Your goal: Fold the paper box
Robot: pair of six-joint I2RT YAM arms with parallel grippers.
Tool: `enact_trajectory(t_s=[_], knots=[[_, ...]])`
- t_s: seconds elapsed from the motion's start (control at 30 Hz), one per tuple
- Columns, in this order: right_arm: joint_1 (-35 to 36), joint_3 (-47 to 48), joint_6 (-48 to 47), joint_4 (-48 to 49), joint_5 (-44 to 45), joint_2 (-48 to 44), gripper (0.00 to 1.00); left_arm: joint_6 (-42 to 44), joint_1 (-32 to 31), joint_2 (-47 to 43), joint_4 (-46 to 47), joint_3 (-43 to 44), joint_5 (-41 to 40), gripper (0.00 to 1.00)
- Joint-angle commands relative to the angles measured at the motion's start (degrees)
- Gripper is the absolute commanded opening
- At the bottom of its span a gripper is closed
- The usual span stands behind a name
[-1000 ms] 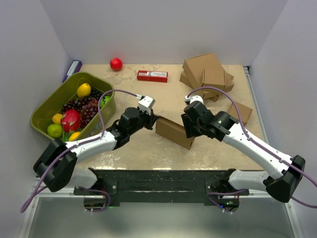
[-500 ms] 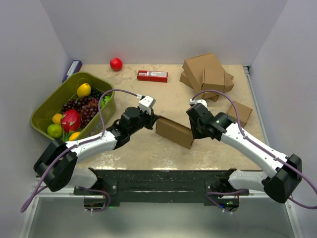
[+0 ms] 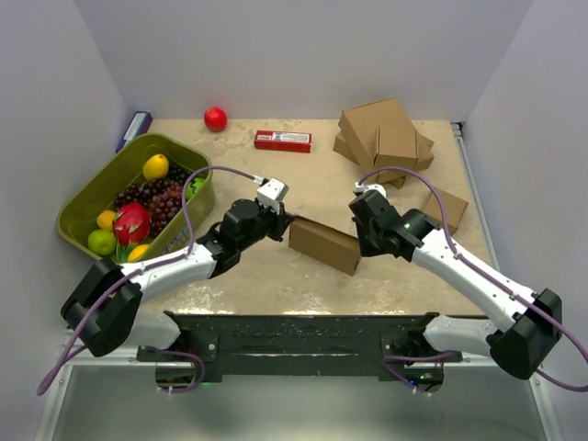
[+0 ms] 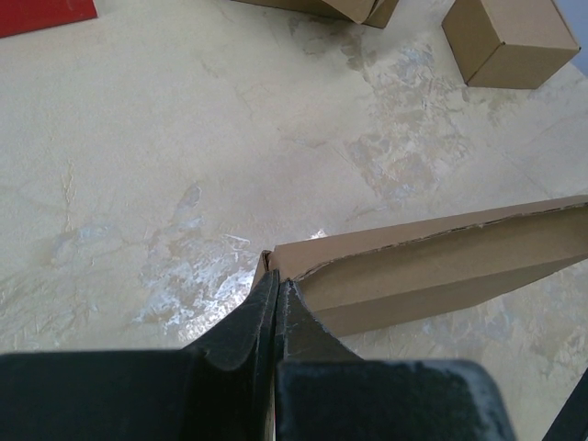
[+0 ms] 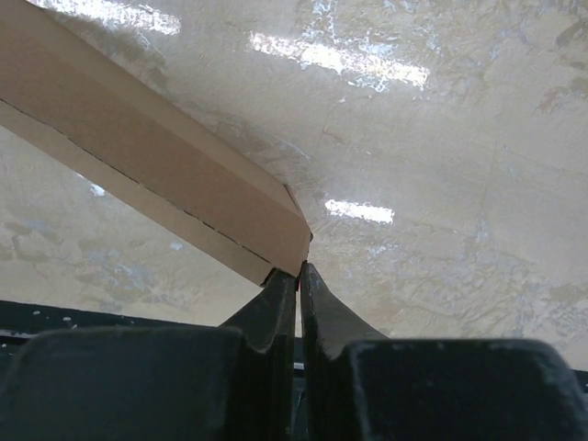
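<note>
While your left gripper [image 4: 278,285] and right gripper [image 5: 299,272] clench on its opposite corners, the paper box [image 3: 323,244] shows as brown cardboard, partly open along its top.

Two black-and-white robot arms, each ending in one gripper: left gripper [image 3: 288,220], right gripper [image 3: 359,246]. At the frame's centre lies one partly open brown corrugated-cardboard paper box [image 3: 322,243]. In the upper right is one pile of brown cardboard boxes [image 3: 381,133], at least three, exact number unclear. Right of centre sits one small cube-like brown box [image 3: 447,208].

Along the top there is one round red fruit [image 3: 215,118], one flat red rectangular packet [image 3: 283,141] and one blue-and-white oblong object [image 3: 135,129].

At left is one olive-green plastic bin [image 3: 80,197]. It holds:
- one yellow lemon [image 3: 155,166]
- one bunch of dark purple grapes [image 3: 158,197]
- one pink-red dragon fruit [image 3: 130,222]
- one green round fruit [image 3: 101,242]
- smaller orange and yellow pieces, too hidden to count
</note>
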Motion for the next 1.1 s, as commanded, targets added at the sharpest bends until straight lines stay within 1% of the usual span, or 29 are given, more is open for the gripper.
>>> enact_trajectory(t_s=[0.0,0.1,0.4,0.7,0.77,1.07], knots=[[-1.24,-1.03,0.24,2.65,-2.67,-1.80,0.01,3.16,-1.30,0.07,-5.61,-2.29,0.96,0.00],[-2.74,-1.73,0.06,3.96,-4.61,-2.24,0.00,4.04,-2.09,0.24,-6.14,-2.38,-0.26,0.00],[-10.46,-3.32,-2.57,8.63,-17.87,-3.82,0.00,5.89,-4.38,0.33,-7.02,-3.09,-5.01,0.00],[-18.55,-3.58,-5.91,9.42,-29.21,-4.00,0.00,7.73,-6.31,1.21,-7.28,-3.35,-9.05,0.00],[-20.40,-3.76,-6.26,9.60,-30.80,-3.91,0.00,8.17,-6.40,1.47,-7.37,-3.17,-9.58,0.00],[-24.27,-4.28,-7.41,10.65,-37.39,-3.65,0.00,8.87,-7.28,2.36,-7.11,-3.52,-10.55,0.00]])
